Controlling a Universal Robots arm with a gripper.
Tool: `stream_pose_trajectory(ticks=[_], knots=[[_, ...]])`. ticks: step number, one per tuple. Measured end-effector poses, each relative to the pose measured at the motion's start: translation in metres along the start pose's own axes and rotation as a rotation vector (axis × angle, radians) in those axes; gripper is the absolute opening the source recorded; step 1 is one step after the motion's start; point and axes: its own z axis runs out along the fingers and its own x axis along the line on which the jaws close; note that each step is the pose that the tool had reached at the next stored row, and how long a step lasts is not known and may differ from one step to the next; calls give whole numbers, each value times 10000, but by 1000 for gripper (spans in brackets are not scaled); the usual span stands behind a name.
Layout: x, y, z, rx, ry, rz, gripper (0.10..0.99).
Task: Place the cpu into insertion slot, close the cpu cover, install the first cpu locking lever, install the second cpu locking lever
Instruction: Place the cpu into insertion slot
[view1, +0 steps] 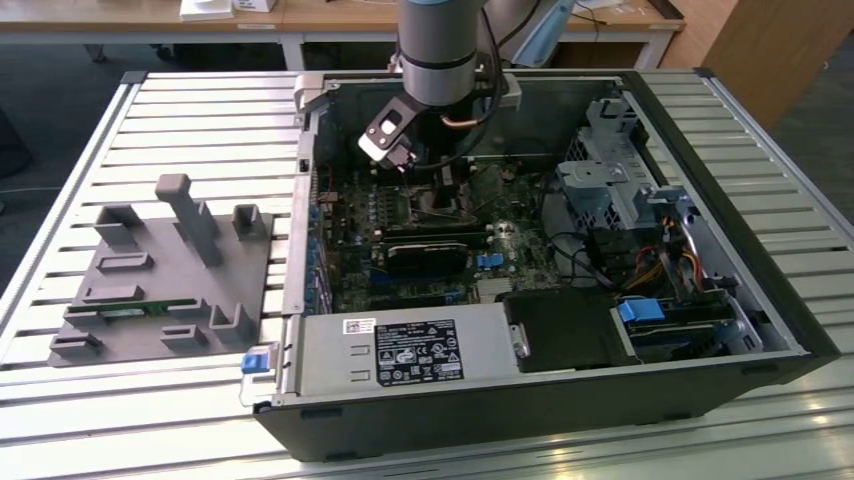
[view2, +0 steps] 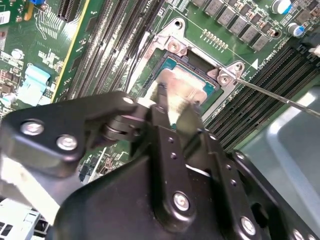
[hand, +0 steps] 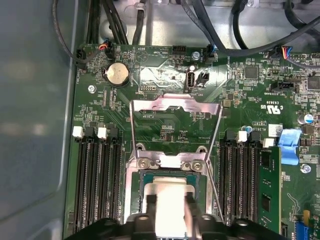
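In the exterior view my gripper (view1: 430, 180) reaches down into the open computer case over the motherboard. In both wrist views its fingers stand partly open on the two sides of the cpu (hand: 170, 196) (view2: 181, 86), a small square chip with a dull silver top. The cpu lies level in or just above the insertion slot (hand: 170, 162) (view2: 173, 46), whose silvery rim and screws frame it. The cpu cover (hand: 175, 103), a thin metal frame with a large window, stands flipped open away from the slot. A thin locking lever wire (view2: 280, 97) runs past one corner of the slot.
Long black memory slots (hand: 95, 175) flank the socket, one holding a green module (hand: 265, 185). A coin battery (hand: 116, 74) and cables (hand: 240, 30) lie beyond the cover. Outside the case, a grey fixture block (view1: 160, 270) sits on the slatted table; the power supply (view1: 400, 350) fills the case's near side.
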Motion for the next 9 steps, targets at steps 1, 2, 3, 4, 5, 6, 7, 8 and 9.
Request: stream_pose_trajectory(ticks=[1,2,3,4,5,6,7,8,9], knots=[[0,0,-2,-1,1,0,357],[0,1,-5,-1,1,0,298],[0,1,-8,-1,1,0,239],[0,1,-11,-1,2,0,239],[0,1,-14,-1,1,0,180],[0,2,-17,-1,1,0,122],[0,2,-20,-1,3,0,122],[0,2,-21,-2,5,0,106],[0,2,-23,-2,5,1,106]])
